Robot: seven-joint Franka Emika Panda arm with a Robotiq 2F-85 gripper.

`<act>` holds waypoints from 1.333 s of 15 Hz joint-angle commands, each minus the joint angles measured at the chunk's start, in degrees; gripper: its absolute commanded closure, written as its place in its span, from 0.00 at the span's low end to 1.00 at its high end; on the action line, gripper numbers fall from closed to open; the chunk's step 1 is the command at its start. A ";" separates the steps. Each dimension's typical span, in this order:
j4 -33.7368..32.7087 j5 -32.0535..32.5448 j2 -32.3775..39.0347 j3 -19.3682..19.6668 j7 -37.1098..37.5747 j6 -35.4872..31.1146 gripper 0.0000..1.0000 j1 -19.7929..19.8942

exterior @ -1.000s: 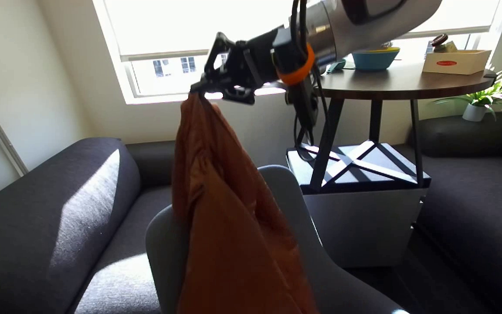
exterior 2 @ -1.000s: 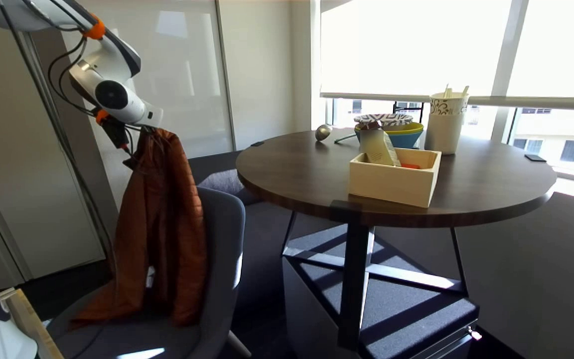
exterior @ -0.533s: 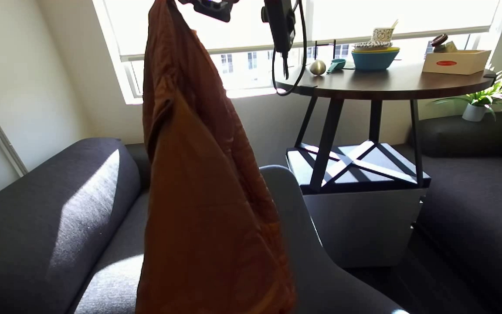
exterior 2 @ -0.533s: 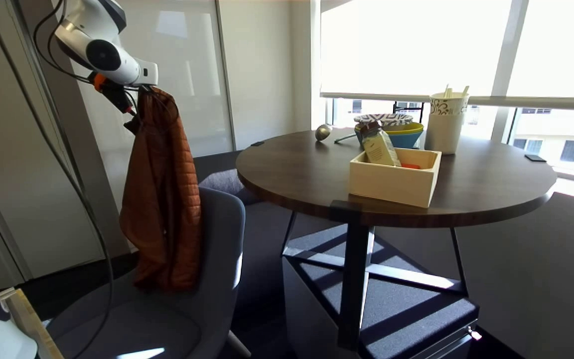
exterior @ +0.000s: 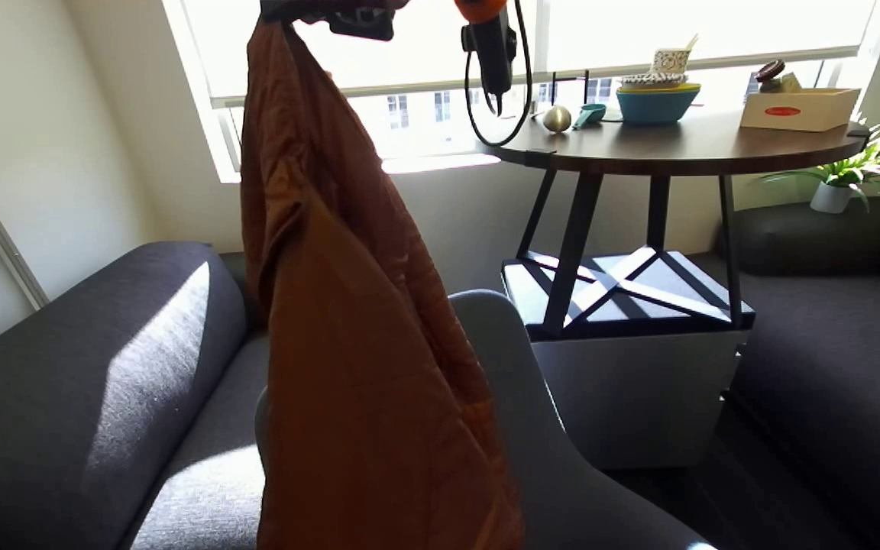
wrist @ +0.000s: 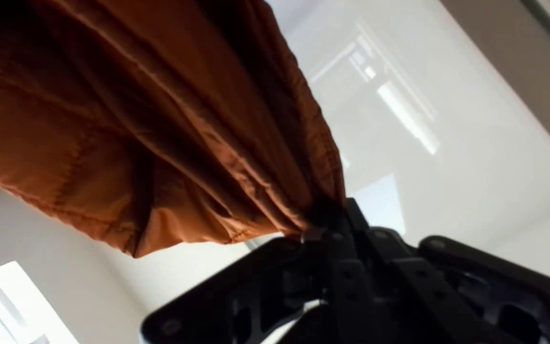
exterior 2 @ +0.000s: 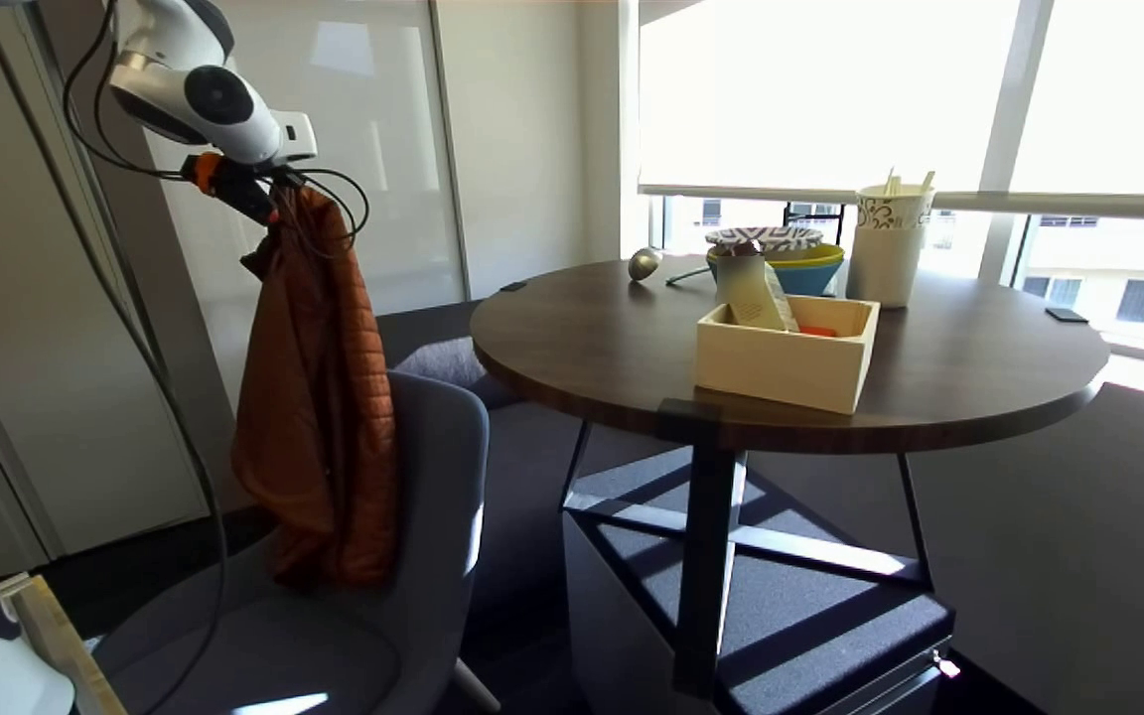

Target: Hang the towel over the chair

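Note:
The rust-orange towel (exterior: pixel 363 351) hangs in a long wrinkled bunch from my gripper (exterior: pixel 278 11), which is shut on its top end. In an exterior view the towel (exterior 2: pixel 314 427) hangs on the seat side of the grey-blue chair's backrest (exterior 2: pixel 448 437). Its lower end is just above or touching the seat; I cannot tell which. The gripper is well above the backrest's top edge. The chair (exterior: pixel 490 328) is partly hidden behind the towel in an exterior view. In the wrist view the fingers (wrist: pixel 342 212) pinch the towel (wrist: pixel 184 124), which spreads to the upper left.
A round dark table (exterior 2: pixel 572 328) stands beside the chair, bearing a wooden box (exterior 2: pixel 781 362), bowls (exterior: pixel 658 103) and a tall cup (exterior 2: pixel 885 248). A dark grey sofa (exterior: pixel 73 367) is behind the chair. Loose cables (exterior 2: pixel 344 189) loop around the wrist.
My gripper has risen with the towel over the last second, then dipped slightly. The towel's lower end, earlier spread on the seat, has lifted and drawn together.

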State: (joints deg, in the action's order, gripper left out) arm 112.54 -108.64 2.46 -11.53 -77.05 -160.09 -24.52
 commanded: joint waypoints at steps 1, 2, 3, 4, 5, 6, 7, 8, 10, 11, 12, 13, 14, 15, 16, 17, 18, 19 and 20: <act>-1.97 15.89 3.37 -2.93 5.81 0.66 0.99 1.59; -2.15 20.49 4.27 -2.94 6.99 1.29 0.99 1.80; -2.73 25.13 5.27 -2.77 7.98 1.61 0.99 1.94; -2.24 29.71 5.48 -2.36 8.90 2.18 0.99 2.15; -1.92 34.33 5.76 -1.82 9.67 3.06 0.99 2.51; -1.51 38.96 5.54 3.59 10.89 4.63 0.99 -1.54; -1.55 43.48 5.67 5.75 11.66 6.18 0.99 -2.28; -2.17 48.14 5.95 8.68 12.48 8.37 0.99 -3.49; -4.23 57.30 6.42 14.59 13.86 13.24 0.99 -5.85; -5.83 61.97 6.58 17.43 14.68 16.04 0.99 -6.96; -1.83 56.58 5.72 6.35 13.05 11.51 0.99 1.82; -2.27 57.65 5.71 6.53 13.53 12.42 0.97 2.58; -2.09 57.49 5.75 5.14 13.44 12.47 0.97 4.09; -1.78 57.38 5.81 4.04 13.38 12.42 0.97 4.95; -1.65 57.34 5.93 3.37 13.36 12.33 0.97 5.24; -1.65 57.34 6.01 3.06 13.36 12.19 0.99 5.27; -2.64 55.73 7.03 2.06 11.48 11.06 0.99 5.64; -4.97 55.16 8.48 0.75 9.20 9.28 0.99 6.27; -8.13 58.03 9.90 -0.08 7.43 8.37 0.99 6.65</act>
State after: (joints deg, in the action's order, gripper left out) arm 110.67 -52.45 8.97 -7.83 -65.37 -148.55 -20.34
